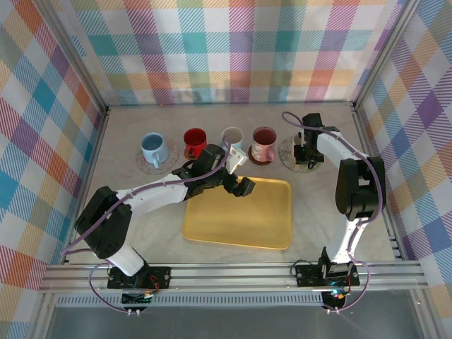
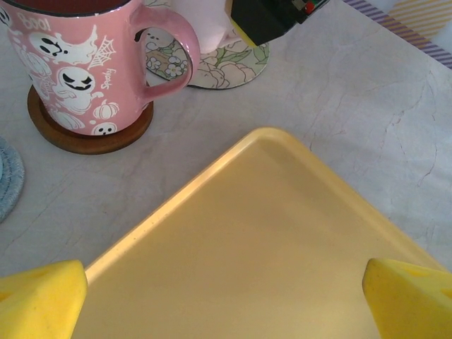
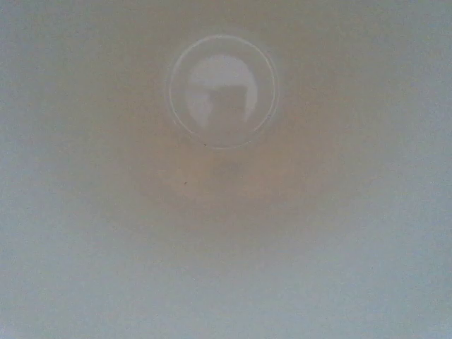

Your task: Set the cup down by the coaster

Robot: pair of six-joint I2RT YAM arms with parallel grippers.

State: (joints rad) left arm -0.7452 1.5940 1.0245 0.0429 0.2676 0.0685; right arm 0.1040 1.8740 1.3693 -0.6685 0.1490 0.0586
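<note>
We see the pale plain cup on the round floral coaster, right at the right gripper — can't tell its jaws' state; left gripper wide open, empty

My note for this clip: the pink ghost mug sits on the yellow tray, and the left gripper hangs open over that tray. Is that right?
Not quite. The pink ghost mug stands on a round brown coaster on the table, beside the yellow tray and not on it, as the left wrist view shows. The left gripper does hang open over that tray.
</note>
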